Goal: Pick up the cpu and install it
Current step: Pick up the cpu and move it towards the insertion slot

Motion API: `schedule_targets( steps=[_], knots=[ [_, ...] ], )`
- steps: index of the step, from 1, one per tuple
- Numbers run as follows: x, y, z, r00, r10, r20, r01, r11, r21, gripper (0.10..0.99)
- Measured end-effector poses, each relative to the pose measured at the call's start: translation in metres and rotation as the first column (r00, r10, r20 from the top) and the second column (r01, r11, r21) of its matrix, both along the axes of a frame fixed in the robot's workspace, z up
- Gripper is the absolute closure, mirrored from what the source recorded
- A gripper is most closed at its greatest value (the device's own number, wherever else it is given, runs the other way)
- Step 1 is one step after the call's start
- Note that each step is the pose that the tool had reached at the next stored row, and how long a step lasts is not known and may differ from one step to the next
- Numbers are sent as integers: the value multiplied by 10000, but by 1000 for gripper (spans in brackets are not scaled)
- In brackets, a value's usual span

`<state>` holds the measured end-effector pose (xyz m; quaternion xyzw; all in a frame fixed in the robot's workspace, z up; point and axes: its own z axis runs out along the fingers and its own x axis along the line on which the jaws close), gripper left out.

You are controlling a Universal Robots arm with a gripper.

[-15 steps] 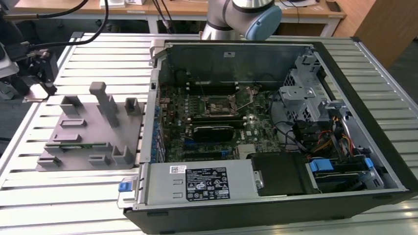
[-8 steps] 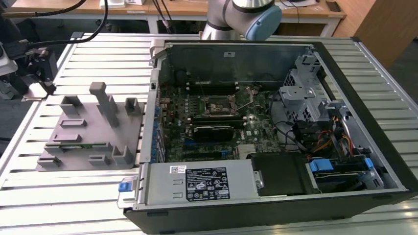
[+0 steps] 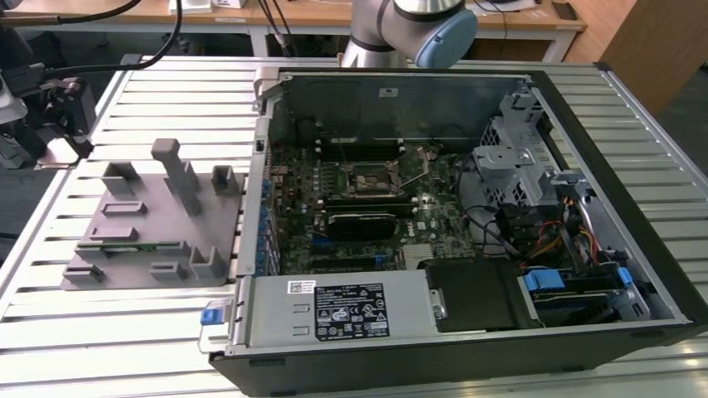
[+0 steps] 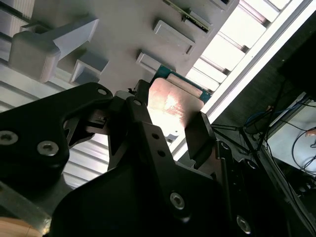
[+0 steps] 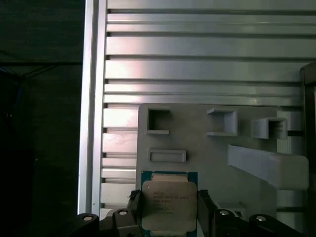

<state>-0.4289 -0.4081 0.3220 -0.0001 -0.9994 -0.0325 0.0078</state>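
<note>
Several grey blocks stand up from the fixture plate, which lies on the slatted bench at the exterior view's left. In the first wrist view the cpu is at that plate's edge, silvery top up and green rim showing. The gripper is wide open on it, with one black finger against each of two opposite sides. The chip hangs well clear of the plate. A low rectangular frame block shows just beside the cpu, and a long bar block is near. Further toward the exterior view's right, the open computer case lies on the bench. The black socket sits mid-motherboard, well apart from the plate, the case wall between them. Cables and a metal drive cage crowd the case's far side.
</note>
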Motion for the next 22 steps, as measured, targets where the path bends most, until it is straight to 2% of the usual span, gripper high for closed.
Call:
schedule_targets(
  steps=[22],
  knots=[
    [0,0,113,10000,0,-2,0,10000,0,545]
  ],
)
